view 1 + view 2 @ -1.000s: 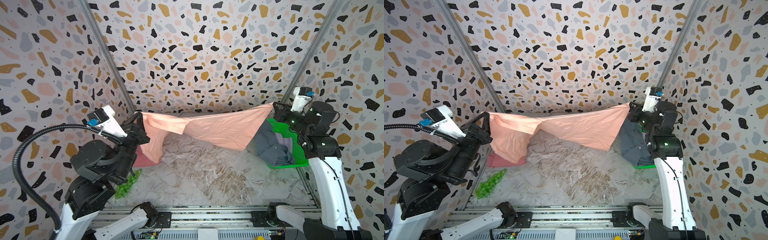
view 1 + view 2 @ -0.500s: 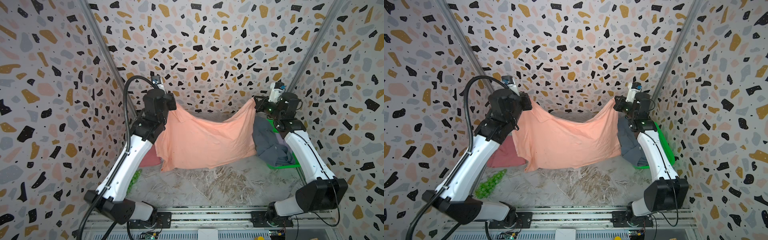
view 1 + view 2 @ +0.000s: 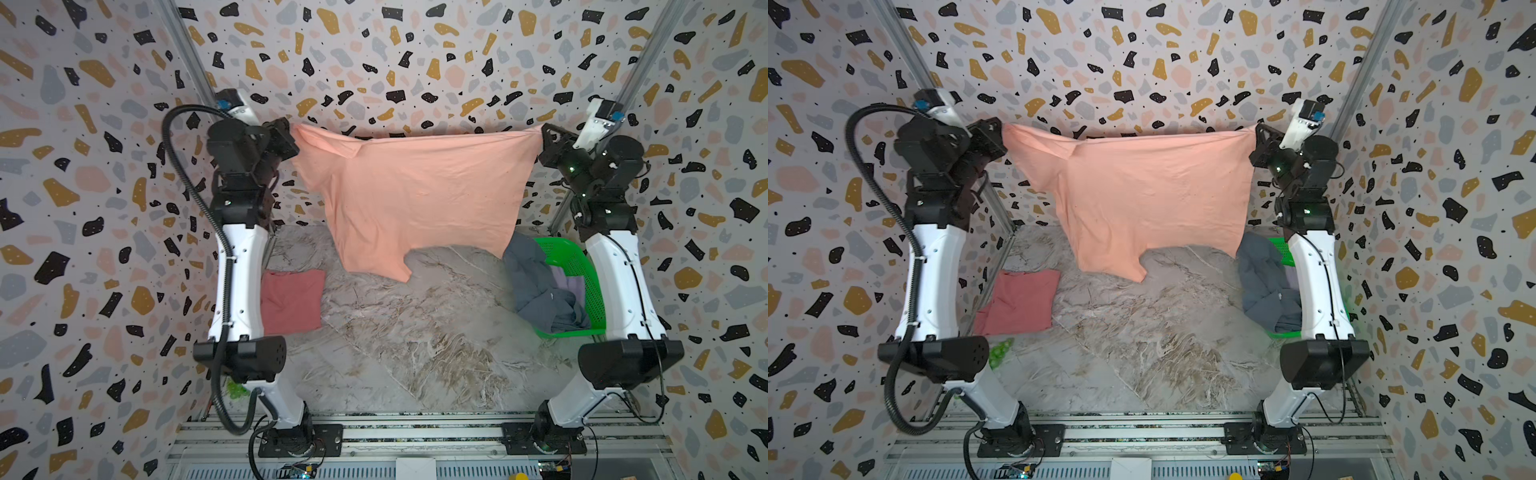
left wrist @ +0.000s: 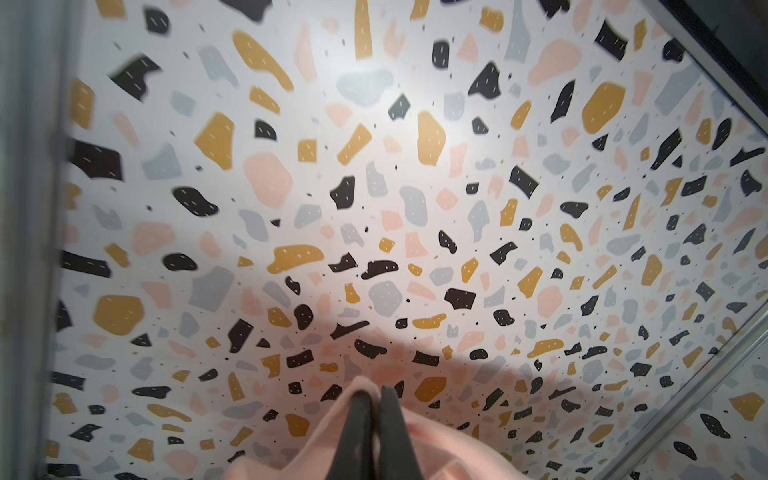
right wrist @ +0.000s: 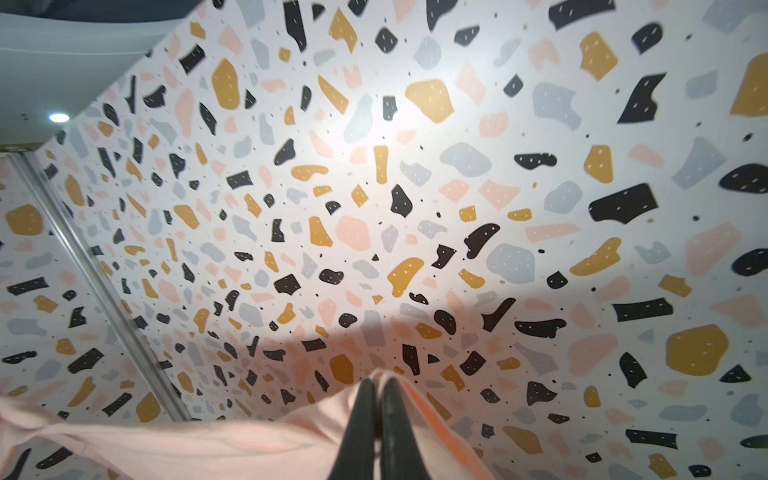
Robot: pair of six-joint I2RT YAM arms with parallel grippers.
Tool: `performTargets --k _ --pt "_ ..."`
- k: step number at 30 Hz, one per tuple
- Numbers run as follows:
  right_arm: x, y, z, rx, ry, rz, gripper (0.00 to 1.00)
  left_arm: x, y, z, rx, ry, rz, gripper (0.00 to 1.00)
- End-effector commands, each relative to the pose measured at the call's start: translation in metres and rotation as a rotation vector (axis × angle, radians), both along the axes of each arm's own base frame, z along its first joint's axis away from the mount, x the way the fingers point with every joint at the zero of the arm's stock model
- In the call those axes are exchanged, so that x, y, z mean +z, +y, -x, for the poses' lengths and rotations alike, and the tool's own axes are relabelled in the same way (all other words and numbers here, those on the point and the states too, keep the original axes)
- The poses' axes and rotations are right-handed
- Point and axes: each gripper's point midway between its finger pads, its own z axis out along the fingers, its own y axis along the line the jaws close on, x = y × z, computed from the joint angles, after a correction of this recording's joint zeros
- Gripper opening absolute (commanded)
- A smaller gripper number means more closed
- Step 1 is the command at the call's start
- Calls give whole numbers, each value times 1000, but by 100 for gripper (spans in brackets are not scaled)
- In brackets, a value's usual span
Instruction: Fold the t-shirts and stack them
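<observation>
Both arms upright and high, left claw and right claw clamped on peach t-shirt — spread between them

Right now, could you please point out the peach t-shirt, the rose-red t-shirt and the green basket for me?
peach t-shirt (image 3: 415,195), in a top view, middle of the hanging cloth.
rose-red t-shirt (image 3: 293,301), in a top view, centre of its flat cloth.
green basket (image 3: 579,257), in a top view, its perforated side wall.

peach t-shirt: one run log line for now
peach t-shirt: held up, spread wide | jaws: both shut on its upper corners | red t-shirt: folded | grey t-shirt: in green basket
</observation>
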Motion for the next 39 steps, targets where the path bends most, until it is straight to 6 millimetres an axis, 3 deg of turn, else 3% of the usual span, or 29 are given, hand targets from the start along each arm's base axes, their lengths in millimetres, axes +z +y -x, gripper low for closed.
performTargets --k 1,4,7,9,14,16,17,19,20,21,27,30,33,37,39 --pt "5 -5 58 -22 -63 22 0 68 -23 104 -84 -261 -62 0" --pt "-79 -4 60 -15 146 31 0 16 -30 116 -115 -136 -81 0" --pt "-183 -1 66 7 399 35 0 -71 -30 117 -120 99 -83 0" --pt "-245 1 78 23 538 40 0 -144 -23 126 -82 293 -88 0" --pt "-367 -2 112 20 848 106 1 -300 -19 175 -62 702 -27 0" --pt "-396 -4 126 15 946 132 3 -338 -17 198 -46 814 3 0" --pt "-403 -5 133 16 979 143 3 -343 -14 209 -23 831 9 6" --pt "-399 -2 138 40 987 154 13 -331 -4 221 45 809 2 23" --pt "-396 -2 139 42 988 157 26 -321 -2 223 51 792 -4 37" --pt "-389 -1 136 46 981 165 39 -311 -5 222 35 778 -8 44" --pt "-338 -2 103 23 866 145 52 -274 -20 197 -52 686 37 58" --pt "-327 11 84 68 802 107 52 -284 -26 175 -92 677 84 61" --pt "-331 40 68 150 784 82 52 -295 -36 149 -139 667 116 64" --pt "-350 92 49 259 778 120 52 -320 -51 107 -138 695 33 72" --pt "-367 111 40 289 792 151 52 -343 -63 83 -138 749 -40 73"
